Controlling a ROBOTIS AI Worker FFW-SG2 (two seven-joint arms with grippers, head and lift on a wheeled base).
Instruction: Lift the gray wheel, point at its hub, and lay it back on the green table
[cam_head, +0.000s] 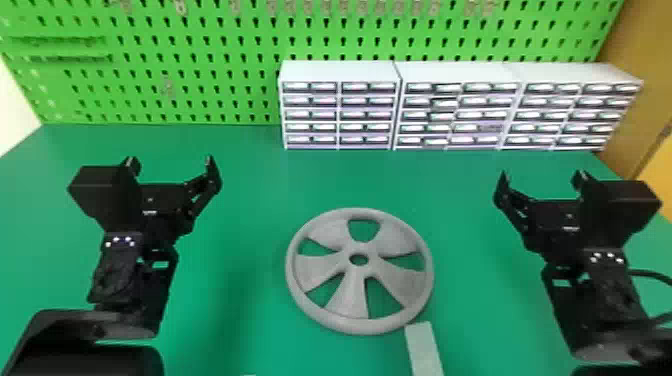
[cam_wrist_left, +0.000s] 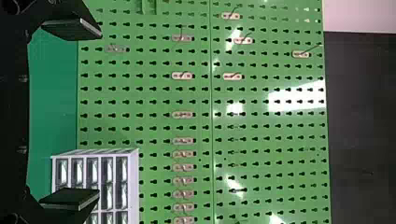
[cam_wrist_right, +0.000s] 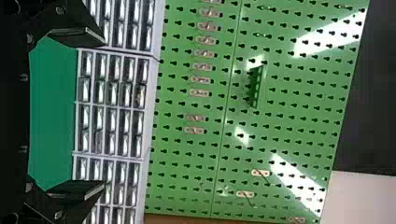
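Head view: both grippers open, gray wheel flat between them

From where I stand, the left gripper (cam_head: 170, 162) is up at the wheel's ten o'clock, its two black fingers spread wide. Its twin, the right gripper (cam_head: 542, 176), sits at two o'clock, fingers just as far apart. In the wrist views, each pair frames the backdrop.

Between the two arms, nearer the robot, the gray wheel (cam_head: 353, 297) lies flat on the green table (cam_head: 240, 280). Its round hub (cam_head: 358, 271) faces up, ringed by five openings, at about twelve, three, five, seven and ten o'clock. A pale strip (cam_head: 424, 350) lies by the rim, between four and five o'clock; whether they touch, I can't tell.

Farther out, white drawer cabinets (cam_head: 340, 72) line the table's back, from twelve round to two o'clock. Behind them rises a green pegboard (cam_head: 150, 27), dotted with small pale tags (cam_wrist_left: 182, 76), and past the cabinets at two o'clock stands a brown panel (cam_head: 645, 60).
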